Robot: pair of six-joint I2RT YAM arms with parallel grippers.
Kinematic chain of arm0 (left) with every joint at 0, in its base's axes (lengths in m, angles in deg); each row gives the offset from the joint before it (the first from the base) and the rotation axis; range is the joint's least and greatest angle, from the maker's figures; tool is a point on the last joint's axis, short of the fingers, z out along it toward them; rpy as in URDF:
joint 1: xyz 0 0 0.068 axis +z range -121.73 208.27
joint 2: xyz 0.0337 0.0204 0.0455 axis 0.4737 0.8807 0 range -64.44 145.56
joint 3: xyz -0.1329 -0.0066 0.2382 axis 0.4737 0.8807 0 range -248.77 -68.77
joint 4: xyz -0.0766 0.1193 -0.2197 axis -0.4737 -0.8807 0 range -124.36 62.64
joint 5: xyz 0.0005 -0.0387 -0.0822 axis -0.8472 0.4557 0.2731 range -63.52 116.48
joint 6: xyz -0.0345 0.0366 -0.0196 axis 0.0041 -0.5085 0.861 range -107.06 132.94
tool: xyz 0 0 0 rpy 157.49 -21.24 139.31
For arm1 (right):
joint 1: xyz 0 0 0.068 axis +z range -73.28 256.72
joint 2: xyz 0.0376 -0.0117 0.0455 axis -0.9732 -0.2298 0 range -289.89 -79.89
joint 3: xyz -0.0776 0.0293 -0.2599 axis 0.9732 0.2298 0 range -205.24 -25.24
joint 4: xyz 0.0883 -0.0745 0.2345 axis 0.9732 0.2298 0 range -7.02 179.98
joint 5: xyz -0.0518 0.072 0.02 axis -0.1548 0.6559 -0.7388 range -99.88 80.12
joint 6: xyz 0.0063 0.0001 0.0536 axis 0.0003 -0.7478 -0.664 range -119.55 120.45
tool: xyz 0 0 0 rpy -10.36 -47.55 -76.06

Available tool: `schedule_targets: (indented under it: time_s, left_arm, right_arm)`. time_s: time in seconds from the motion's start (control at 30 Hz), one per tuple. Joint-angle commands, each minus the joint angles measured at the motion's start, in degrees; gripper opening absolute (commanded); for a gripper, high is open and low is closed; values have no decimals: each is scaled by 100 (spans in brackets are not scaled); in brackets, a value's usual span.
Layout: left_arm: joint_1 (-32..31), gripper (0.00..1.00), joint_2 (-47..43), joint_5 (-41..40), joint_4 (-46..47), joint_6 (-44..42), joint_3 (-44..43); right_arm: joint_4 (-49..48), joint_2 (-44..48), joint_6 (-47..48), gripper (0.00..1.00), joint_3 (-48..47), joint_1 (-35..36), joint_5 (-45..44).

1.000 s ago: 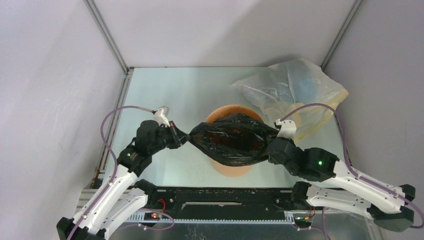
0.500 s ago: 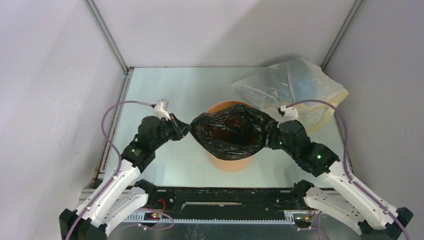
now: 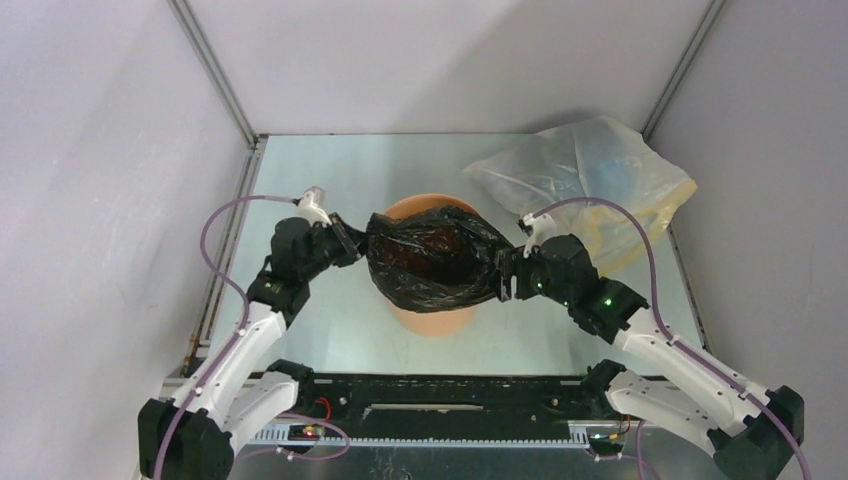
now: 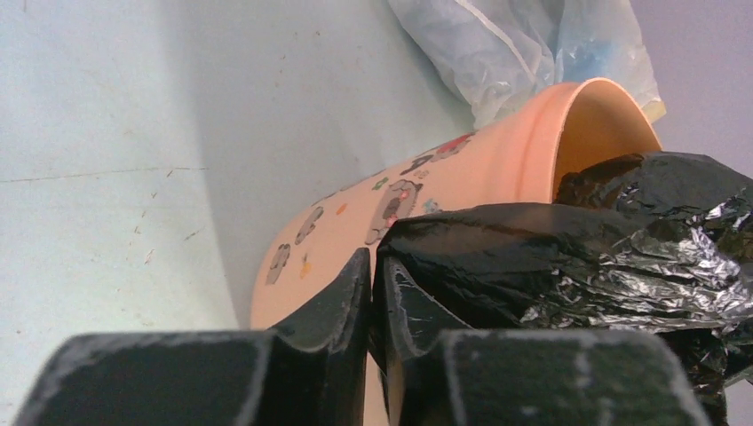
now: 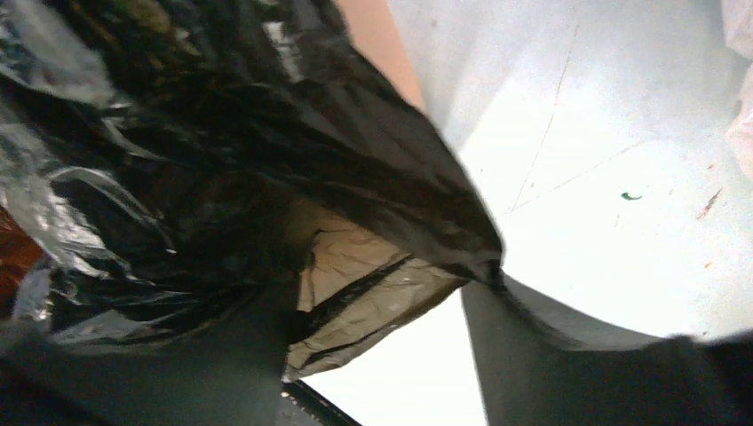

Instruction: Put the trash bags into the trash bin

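Note:
The black trash bag lies bunched over the mouth of the orange trash bin, hiding most of the opening. My left gripper is at the bag's left end. In the left wrist view its jaws stand a thin slit apart with the bag's edge at the tips; whether the film is still pinched I cannot tell. At the bag's right end, my right gripper is open. In the right wrist view its fingers are far apart and the bag film drapes against one fingertip.
A larger translucent yellowish plastic bag lies at the back right of the table, just behind the bin and also seen in the left wrist view. The enclosure's walls close in the left, right and back.
Both grippers moved toward the back, the right one also inward. The bag, stretched taut before, now sags bunched over the bin. The right jaws have spread wide and the left jaws have parted slightly.

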Motion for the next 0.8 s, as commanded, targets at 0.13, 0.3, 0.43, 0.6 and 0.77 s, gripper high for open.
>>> schedule_targets:
  time_s: [0.13, 0.3, 0.43, 0.6, 0.77]
  left_arm:
    - [102, 40, -659, -153, -416, -155, -84]
    - [103, 61, -1096, -538, -1017, -292, -231]
    - [103, 66, -1330, -740, -1327, -373, -384]
    - [103, 67, -1537, -1092, -1851, -639, -762]
    - [103, 82, -1443, -1531, -2609, -793, -1269]
  right_arm:
    - [20, 723, 248, 86, -90, -206, 34]
    - [412, 1218, 585, 89, -276, -221, 211]
    - [450, 1224, 800, 86, -553, -225, 480]
    - [604, 861, 991, 82, -1072, -230, 221]
    - [721, 651, 1270, 97, -1466, -234, -132]
